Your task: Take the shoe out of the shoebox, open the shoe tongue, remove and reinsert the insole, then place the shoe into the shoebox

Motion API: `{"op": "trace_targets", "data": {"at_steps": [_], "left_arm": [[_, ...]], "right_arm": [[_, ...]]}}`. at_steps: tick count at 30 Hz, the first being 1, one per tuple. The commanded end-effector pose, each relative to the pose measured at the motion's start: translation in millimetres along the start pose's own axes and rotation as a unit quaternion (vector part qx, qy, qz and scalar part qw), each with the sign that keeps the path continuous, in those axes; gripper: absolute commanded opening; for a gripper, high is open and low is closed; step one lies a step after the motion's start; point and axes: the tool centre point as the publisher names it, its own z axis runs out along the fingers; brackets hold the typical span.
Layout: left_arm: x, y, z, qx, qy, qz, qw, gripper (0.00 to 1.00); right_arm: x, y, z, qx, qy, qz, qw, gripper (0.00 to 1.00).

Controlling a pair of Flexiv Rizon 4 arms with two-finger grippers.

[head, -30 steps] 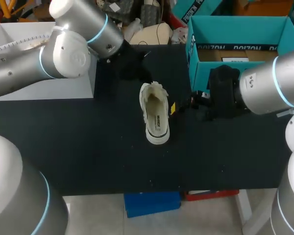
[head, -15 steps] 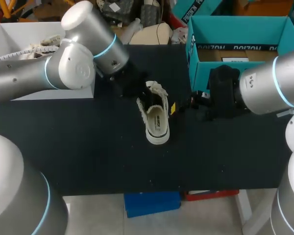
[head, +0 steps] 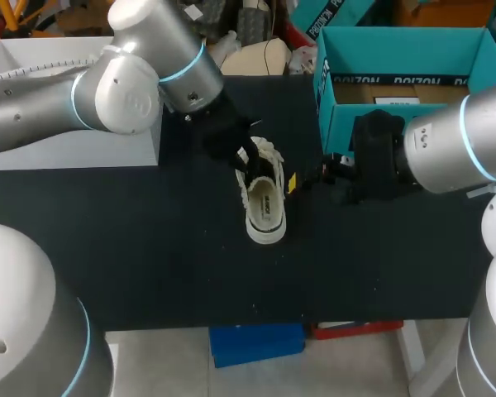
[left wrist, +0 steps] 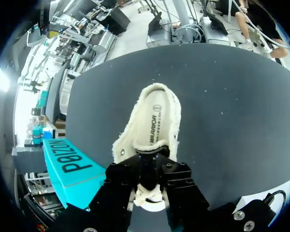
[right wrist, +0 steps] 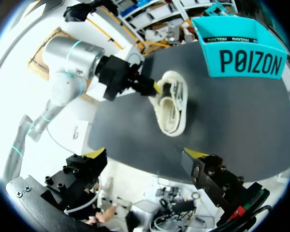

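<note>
My left tool (head: 245,155) is pinching the far end of the shoe (head: 263,198), which is lying sole-down on the table (head: 149,248) near the shoebox (head: 397,51), while my right tool (right wrist: 145,154) is hanging wide open beside the box, apart from the shoe.

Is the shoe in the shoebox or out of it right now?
Out. The shoe sits sole down on the table, beside the teal shoebox and apart from it.
</note>
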Motion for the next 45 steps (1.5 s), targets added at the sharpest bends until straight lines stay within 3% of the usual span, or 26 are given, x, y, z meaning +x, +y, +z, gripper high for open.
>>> {"op": "trace_targets", "data": {"at_steps": [1,11,12,13,14,21,23,24,25,41,45], "left_arm": [[6.2,-4.3,-26.0,-0.018,0.057,0.021,0.998,0.43],[19.6,-9.1,-20.7,-0.018,0.067,0.027,0.997,0.48],[21.5,-10.1,-22.1,-0.017,0.067,0.026,0.997,0.65],[24.2,-11.2,-23.9,-0.005,0.050,0.003,0.999,0.96],[25.6,-13.2,-27.8,0.026,0.008,-0.033,0.999,1.00],[56.2,-21.5,-59.1,0.047,-0.097,-0.186,0.976,1.00],[61.9,-28.8,-71.7,0.081,-0.184,-0.249,0.947,1.00],[66.5,-32.9,-76.2,0.064,-0.187,-0.258,0.946,1.00],[69.0,-38.6,-82.3,0.076,-0.213,-0.271,0.936,1.00],[69.0,-38.6,-82.3,0.076,-0.213,-0.271,0.936,1.00],[77.2,-45.0,-102.4,0.083,-0.183,-0.336,0.920,1.00]], "right_arm": [[1.4,-0.2,1.1,0.000,-0.002,0.000,1.000,1.00],[1.4,-0.2,1.1,0.000,-0.002,0.000,1.000,1.00],[1.4,-0.2,1.1,0.000,-0.002,0.000,1.000,1.00],[1.4,-0.2,1.1,0.000,-0.002,0.000,1.000,1.00],[1.4,-0.2,1.1,0.000,-0.002,0.000,1.000,1.00],[1.4,-0.2,1.1,0.000,-0.002,0.000,1.000,1.00],[1.4,-0.2,1.1,0.000,-0.002,0.000,1.000,1.00],[1.4,-0.2,1.1,0.000,-0.002,0.000,1.000,1.00],[1.4,-0.2,1.1,0.000,-0.002,0.000,1.000,1.00],[1.4,-0.2,1.1,0.000,-0.002,0.000,1.000,1.00],[1.4,-0.2,1.1,0.000,-0.002,0.000,1.000,1.00]]}}
